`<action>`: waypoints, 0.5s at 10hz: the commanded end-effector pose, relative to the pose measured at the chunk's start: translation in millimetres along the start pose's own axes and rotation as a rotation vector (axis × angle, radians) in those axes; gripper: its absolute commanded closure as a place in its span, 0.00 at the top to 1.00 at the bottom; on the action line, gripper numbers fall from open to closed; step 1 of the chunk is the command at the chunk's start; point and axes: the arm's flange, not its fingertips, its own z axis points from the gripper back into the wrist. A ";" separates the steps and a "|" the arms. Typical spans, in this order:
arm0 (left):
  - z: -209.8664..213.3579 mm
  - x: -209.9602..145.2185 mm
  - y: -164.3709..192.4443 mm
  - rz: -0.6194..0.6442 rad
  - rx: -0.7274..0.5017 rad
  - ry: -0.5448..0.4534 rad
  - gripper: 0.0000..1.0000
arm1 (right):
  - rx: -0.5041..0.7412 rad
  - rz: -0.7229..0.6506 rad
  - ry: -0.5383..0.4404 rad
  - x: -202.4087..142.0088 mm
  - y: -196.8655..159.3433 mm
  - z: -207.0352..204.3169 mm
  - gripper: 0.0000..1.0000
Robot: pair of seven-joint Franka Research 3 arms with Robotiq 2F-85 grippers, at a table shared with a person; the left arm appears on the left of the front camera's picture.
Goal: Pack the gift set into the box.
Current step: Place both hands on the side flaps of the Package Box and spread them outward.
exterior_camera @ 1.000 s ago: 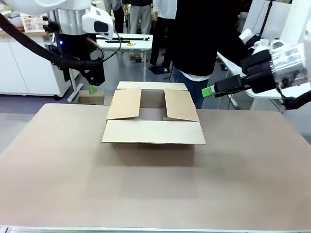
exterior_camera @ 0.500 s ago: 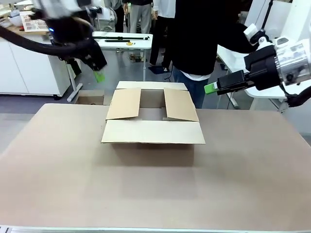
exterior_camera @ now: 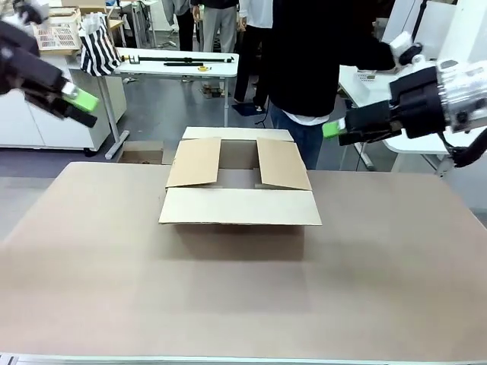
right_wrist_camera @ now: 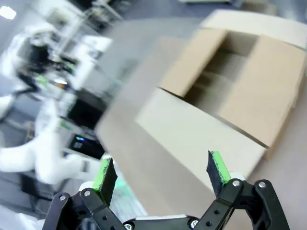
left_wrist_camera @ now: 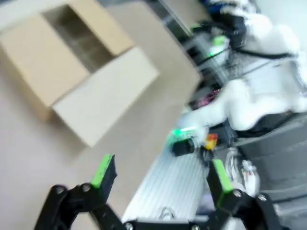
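The box (exterior_camera: 240, 187) is a brown carton at the table's middle-far part. Its near flap lies flat and its side flaps lean inward over a dark opening. The gift set is out of view. My left gripper (exterior_camera: 79, 102) hangs high at the far left, away from the box, and the left wrist view shows this gripper (left_wrist_camera: 160, 173) open and empty, with the box (left_wrist_camera: 79, 64) off at the upper left. My right gripper (exterior_camera: 335, 130) hovers right of the box's far corner. Seen from its own wrist, it (right_wrist_camera: 162, 171) is open and empty, with the box (right_wrist_camera: 218, 98) off at the upper right.
A person in black (exterior_camera: 312, 61) stands just behind the box at the far edge. The tan table (exterior_camera: 243, 304) spreads wide in front of the box. A small open carton (exterior_camera: 141, 154) sits on the floor beyond the far-left edge. Work tables (exterior_camera: 190, 59) stand farther back.
My left arm has swung from behind the box's far-left corner out to the far left. My right gripper has drawn back slightly to the right and upward.
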 end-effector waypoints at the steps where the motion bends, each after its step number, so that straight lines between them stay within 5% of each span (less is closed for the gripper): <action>1: 4.2 -29.9 3.2 0.263 -0.220 -0.200 1.00 | 0.280 -0.048 -0.149 -49.7 -6.2 14.3 1.00; 2: -1.0 -25.7 0.0 0.447 -0.118 -0.137 1.00 | 0.164 -0.240 -0.081 -57.8 -3.2 19.4 1.00; 3: 6.7 -23.6 2.6 0.077 -0.126 -0.083 1.00 | 0.138 -0.022 -0.080 1.8 6.1 10.5 1.00; 5: 6.7 -23.6 2.6 0.077 -0.126 -0.083 1.00 | 0.138 -0.022 -0.080 1.8 6.1 10.5 1.00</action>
